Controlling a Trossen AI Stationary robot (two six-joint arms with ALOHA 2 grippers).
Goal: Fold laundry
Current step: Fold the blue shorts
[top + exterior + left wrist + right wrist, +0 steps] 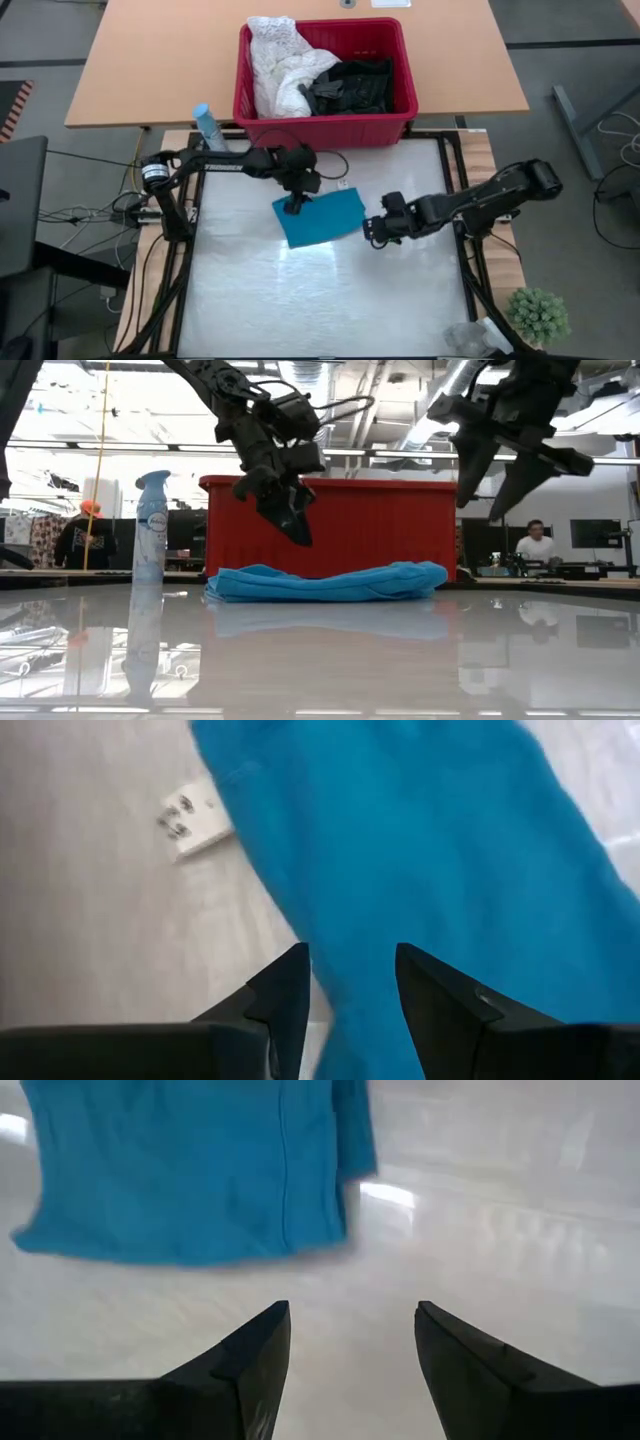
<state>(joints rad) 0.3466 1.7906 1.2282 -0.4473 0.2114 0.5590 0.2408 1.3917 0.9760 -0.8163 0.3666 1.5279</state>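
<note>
Left gripper (294, 208): fingers (285, 995) parted, nothing between them. It hangs over the far-left part of the teal garment (320, 217), tips pointing down; from table level they clear the cloth and do not touch it.

Right gripper (377, 231): fingers (255, 1355) spread wide, empty. It sits just beside the garment's right edge, over bare table, raised above the surface in the low view.

Teal garment: lies flat on the white table top (300, 300), roughly in the middle, as a folded, somewhat skewed rectangle. From table level it reads as a low, flat bundle. A small white tag (194, 818) lies on the table close to its far edge.

Red basket (400, 110): stands on the wooden table behind the work surface. Inside it, the white lacy garment (280, 60) fills the left side and spills over the rim; black garments (350, 88) are heaped to its right.

Spray bottle (150, 535): upright at the far-left corner of the white surface, well apart from the garment.

Small green plant (538, 315): at the near-right corner.

Two persons show in the room behind, one at the left (82, 535), one seated at the right (536, 542).
</note>
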